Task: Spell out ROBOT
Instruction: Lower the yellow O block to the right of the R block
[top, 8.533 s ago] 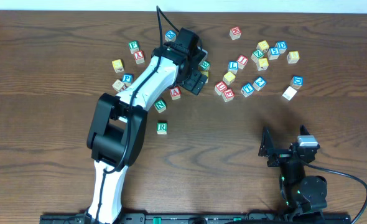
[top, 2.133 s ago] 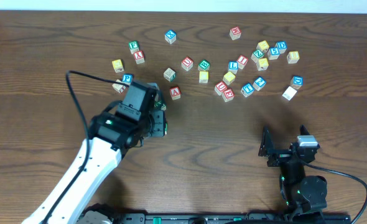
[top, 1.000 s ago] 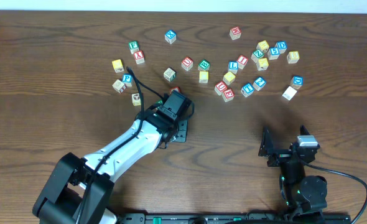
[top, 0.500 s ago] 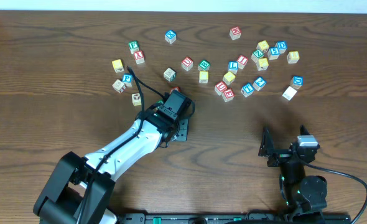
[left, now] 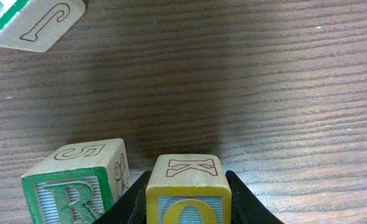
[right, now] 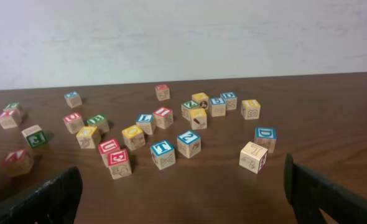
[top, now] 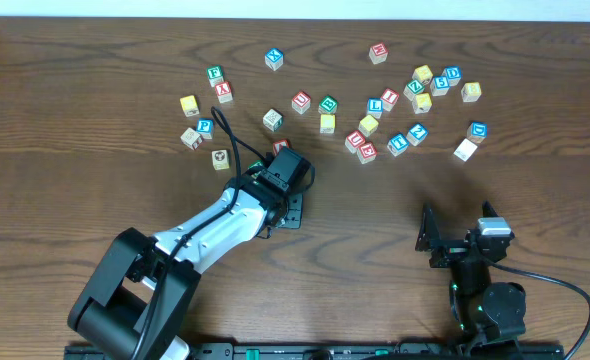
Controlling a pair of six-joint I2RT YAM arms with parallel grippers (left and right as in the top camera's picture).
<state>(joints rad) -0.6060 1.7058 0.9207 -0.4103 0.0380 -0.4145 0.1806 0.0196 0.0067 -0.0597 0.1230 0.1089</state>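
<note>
Two lettered cubes sit at the left gripper [top: 286,204]: the O block [left: 188,190], pinched between its black fingers [left: 129,202], and the R block [left: 74,183] just left of the claw on the table [left: 264,93]. The right gripper [right: 182,194] stands spread wide, with loose blocks [right: 163,154] scattered ahead of it.

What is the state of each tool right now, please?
Left tool: closed on the O block.
Right tool: open, holding nothing.
</note>
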